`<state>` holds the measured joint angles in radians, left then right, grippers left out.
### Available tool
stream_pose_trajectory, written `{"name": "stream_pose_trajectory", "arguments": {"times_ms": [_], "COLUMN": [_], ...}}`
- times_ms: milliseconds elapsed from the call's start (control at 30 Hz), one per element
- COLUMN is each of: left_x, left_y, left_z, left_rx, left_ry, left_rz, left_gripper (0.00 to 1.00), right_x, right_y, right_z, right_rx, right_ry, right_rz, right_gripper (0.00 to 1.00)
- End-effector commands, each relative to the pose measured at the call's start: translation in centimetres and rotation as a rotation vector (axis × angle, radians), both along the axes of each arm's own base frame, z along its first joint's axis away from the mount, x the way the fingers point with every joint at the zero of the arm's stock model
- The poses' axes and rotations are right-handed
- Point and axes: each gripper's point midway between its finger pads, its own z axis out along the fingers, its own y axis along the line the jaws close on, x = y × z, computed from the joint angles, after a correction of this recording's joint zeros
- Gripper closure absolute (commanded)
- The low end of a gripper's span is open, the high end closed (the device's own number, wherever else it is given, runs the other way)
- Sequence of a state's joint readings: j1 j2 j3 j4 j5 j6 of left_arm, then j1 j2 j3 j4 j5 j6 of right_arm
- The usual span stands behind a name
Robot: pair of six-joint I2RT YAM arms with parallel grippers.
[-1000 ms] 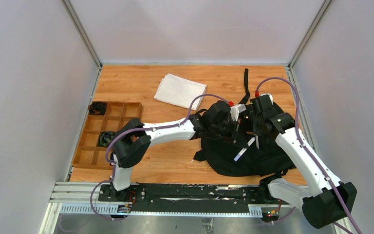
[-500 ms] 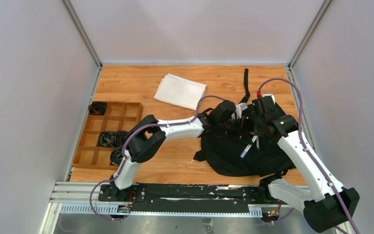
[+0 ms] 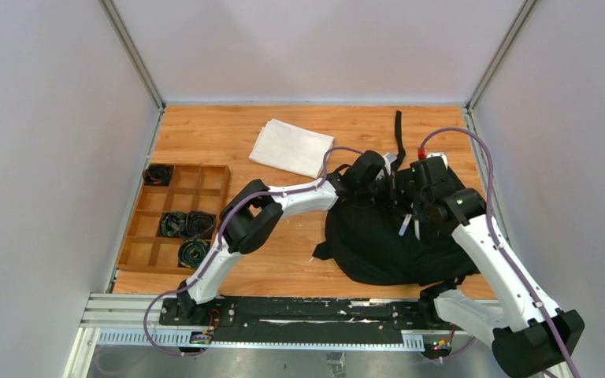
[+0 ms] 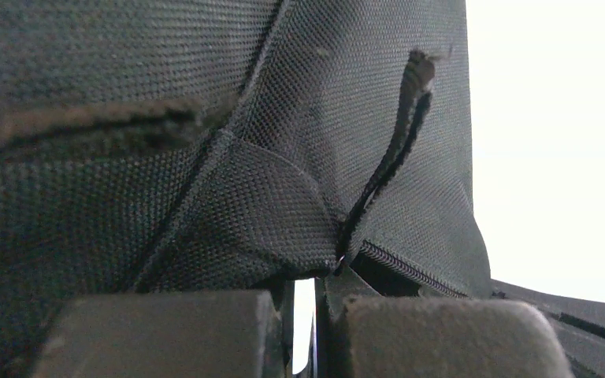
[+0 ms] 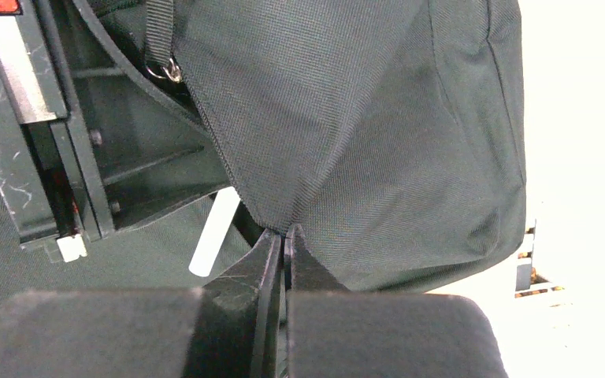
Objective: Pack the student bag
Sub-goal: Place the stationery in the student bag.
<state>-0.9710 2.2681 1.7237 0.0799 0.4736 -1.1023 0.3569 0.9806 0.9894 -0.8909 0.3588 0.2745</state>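
On the right of the table lies the backpack, soft, floppy, likely light; seams and zipper edges look the surest hold. The left gripper and the right gripper are each clenched on its fabric.

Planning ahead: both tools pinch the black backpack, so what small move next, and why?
Probably draw the left tool and right tool slightly apart to spread the fabric: each is shut on a fold of the student bag, close together.
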Motion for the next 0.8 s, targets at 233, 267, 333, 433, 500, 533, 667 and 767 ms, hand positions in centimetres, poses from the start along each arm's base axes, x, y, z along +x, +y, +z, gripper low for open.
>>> {"name": "stream_pose_trajectory", "arguments": {"times_ms": [233,267,333,433,500,533,667,767], "left_x": [3.2,3.4,3.8,4.2,3.9,3.8,3.5,3.3], "left_y": [-1.8,-1.8,-2.0,-2.3,-2.5,-2.5,-2.7,-2.8], "left_z": [2.6,2.7,2.9,2.8,2.6,2.5,2.8,3.1], "left_rx": [-0.072,-0.072,-0.078,-0.077,-0.080,-0.079,-0.088,-0.093], "left_ry": [-0.073,-0.082,-0.093,-0.104,-0.107,-0.105,-0.106,-0.111], "left_rz": [0.187,0.197,0.212,0.213,0.188,0.183,0.164,0.156], "left_gripper": [1.00,1.00,1.00,1.00,1.00,1.00,0.97,0.88], "right_x": [-0.6,-0.6,-0.5,-0.4,-0.4,-0.4,-0.5,-0.4], "right_y": [0.2,0.2,0.2,0.3,0.4,0.3,0.2,0.3], "right_z": [-0.3,-0.3,-0.5,-0.6,-0.6,-0.6,-0.6,-0.8], "right_rx": [0.020,0.018,0.014,0.011,0.016,0.014,0.009,0.009], "right_ry": [0.039,0.039,0.046,0.055,0.057,0.056,0.055,0.061], "right_rz": [0.009,0.013,0.018,0.021,0.023,0.021,0.014,0.011], "right_gripper": [1.00,1.00,1.00,1.00,1.00,1.00,1.00,1.00]}}
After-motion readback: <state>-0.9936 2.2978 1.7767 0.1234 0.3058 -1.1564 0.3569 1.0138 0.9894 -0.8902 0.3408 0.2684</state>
